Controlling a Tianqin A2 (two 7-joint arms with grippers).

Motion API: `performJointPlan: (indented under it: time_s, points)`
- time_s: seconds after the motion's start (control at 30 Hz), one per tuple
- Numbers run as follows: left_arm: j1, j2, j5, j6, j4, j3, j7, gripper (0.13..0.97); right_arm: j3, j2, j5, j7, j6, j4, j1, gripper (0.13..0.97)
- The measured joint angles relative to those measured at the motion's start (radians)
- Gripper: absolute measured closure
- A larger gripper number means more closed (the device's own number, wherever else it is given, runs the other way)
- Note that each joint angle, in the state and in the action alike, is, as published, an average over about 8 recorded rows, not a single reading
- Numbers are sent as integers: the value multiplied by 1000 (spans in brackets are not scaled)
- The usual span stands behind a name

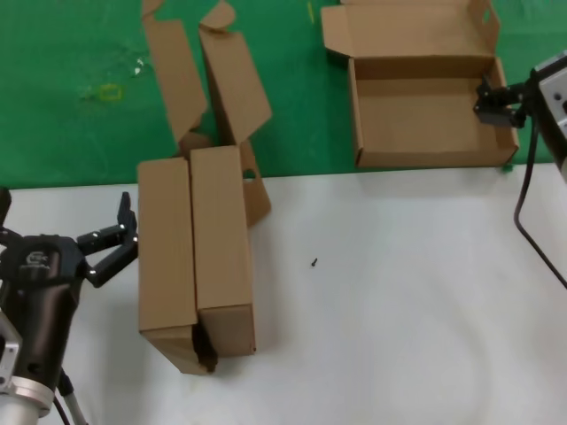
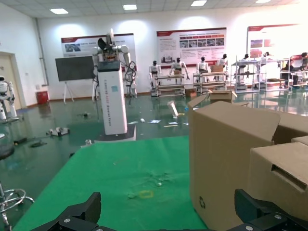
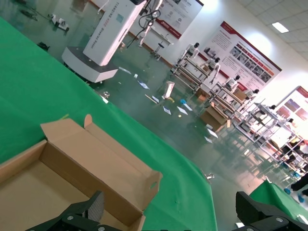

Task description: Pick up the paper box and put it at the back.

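Note:
Two closed-bodied brown paper boxes lie side by side on the white table, the left one [image 1: 166, 257] and the right one [image 1: 221, 248], with their lids hanging open onto the green cloth [image 1: 71, 53]. A third paper box [image 1: 425, 115] lies open on the green cloth at the back right. My left gripper [image 1: 131, 228] is open and empty, just left of the left box, which shows close by in the left wrist view [image 2: 226, 163]. My right gripper [image 1: 485, 102] is open and empty at the right wall of the back box, which also shows in the right wrist view [image 3: 82, 168].
The white table [image 1: 399, 310] spreads to the right of the two boxes, with a small black speck [image 1: 314, 262] on it. The green cloth carries a yellowish mark [image 1: 108, 91] at the far left.

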Motion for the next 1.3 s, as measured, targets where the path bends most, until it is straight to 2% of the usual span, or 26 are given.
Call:
performJointPlan:
  time_s: [0.2,0.4,1.3]
  points:
    - [-1,-6,-1,0,5,6,-9,132,-7,3,19,-4,13,-3,-6,129]
    - [-8,-20,3,-11,18,16,-25,132,-25,18,90,-28,41,-8,-30,129]
    - [-57,-119,34,-89,104,85,-134,132,-145,124,581,-191,240,-42,-192,129]
